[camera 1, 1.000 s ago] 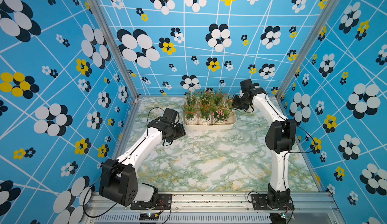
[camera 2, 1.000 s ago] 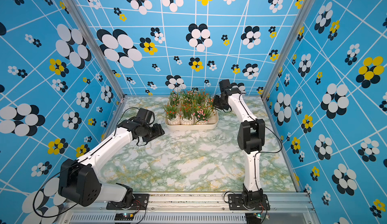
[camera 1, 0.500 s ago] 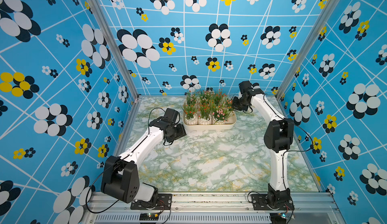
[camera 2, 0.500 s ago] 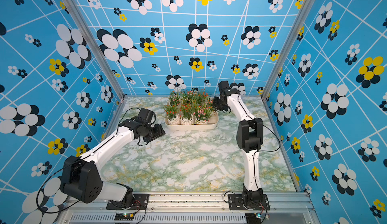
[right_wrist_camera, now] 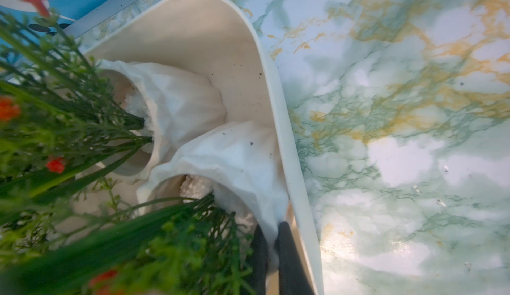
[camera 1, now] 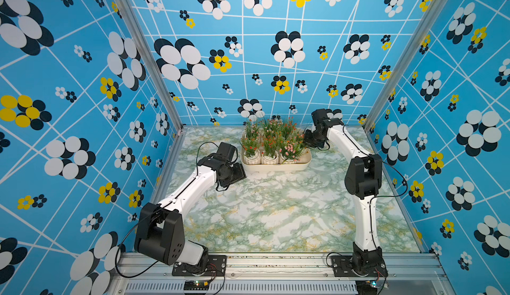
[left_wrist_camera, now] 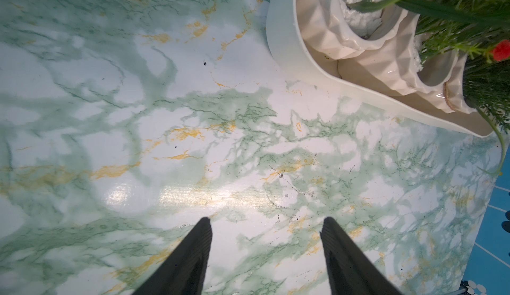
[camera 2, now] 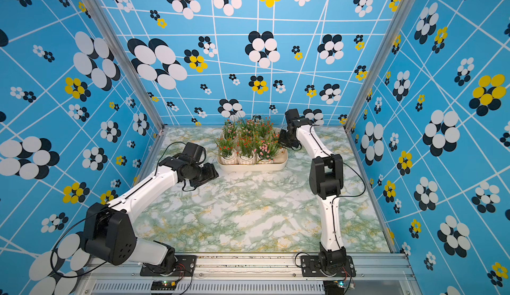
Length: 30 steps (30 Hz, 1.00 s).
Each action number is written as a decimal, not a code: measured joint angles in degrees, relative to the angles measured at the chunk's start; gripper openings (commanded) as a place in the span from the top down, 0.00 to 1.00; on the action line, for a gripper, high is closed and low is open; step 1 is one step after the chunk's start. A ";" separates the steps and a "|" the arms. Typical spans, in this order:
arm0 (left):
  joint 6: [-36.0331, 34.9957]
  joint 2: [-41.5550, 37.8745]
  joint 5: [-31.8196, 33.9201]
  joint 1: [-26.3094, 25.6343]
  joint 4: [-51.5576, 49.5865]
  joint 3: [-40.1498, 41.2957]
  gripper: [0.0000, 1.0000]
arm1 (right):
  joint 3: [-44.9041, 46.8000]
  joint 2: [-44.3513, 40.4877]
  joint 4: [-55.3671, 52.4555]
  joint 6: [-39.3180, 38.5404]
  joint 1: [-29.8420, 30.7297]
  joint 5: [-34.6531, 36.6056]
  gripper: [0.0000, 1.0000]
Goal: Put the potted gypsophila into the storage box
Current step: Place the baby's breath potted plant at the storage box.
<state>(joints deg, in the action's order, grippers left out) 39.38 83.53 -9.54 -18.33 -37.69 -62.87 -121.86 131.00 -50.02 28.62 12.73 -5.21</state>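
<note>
The potted gypsophila stand packed together inside the storage box, which sits at 12 o'clock on the marble-patterned table, close to the back wall. Along the box's 6 o'clock side both top views show a row of three white ribbed pots. The one toward 9 o'clock and the middle one carry red-orange blossoms, and the one toward 3 o'clock carries pink. More plants rise behind them, but the leaves hide how many.

At the box's 3 o'clock edge the right gripper reaches in among the leaves. In the right wrist view its two dark fingers are drawn close together, pinching the thin rim of one white pot between them. This pot stands just inside the box wall, touching or nearly touching a second pot beside it. I cannot tell whether the pinched pot rests on the box floor.

At about 8 o'clock from the box, just beside its near corner, the left gripper hangs over bare tabletop. Its fingers are spread apart with nothing between them. In the left wrist view the box's rounded corner and two ribbed pots show nearby, apart from the fingertips.

Blue walls printed with black, white and yellow flowers close in the table at 9, 12 and 3 o'clock.
</note>
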 measured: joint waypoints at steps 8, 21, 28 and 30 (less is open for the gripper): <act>0.00 0.20 -0.15 0.00 0.04 0.00 0.33 | 0.63 0.00 1.27 0.76 0.00 0.15 0.79; -0.04 0.37 -0.26 0.02 -0.44 -1.36 0.32 | 1.68 -4.76 0.87 0.33 -0.59 0.79 0.68; -0.57 -0.85 -1.49 1.66 -1.77 -4.96 0.18 | 4.15 -14.14 0.33 -1.44 -2.62 1.97 0.55; -0.72 -1.75 -1.44 2.51 -2.19 -5.88 0.12 | 4.92 -16.39 -0.15 -1.92 -3.19 1.95 0.44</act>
<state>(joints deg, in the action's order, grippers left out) 38.65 81.78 -10.98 -15.81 -39.88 -68.75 -116.95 114.61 -50.17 26.70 9.54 -3.27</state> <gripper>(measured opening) 0.839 0.476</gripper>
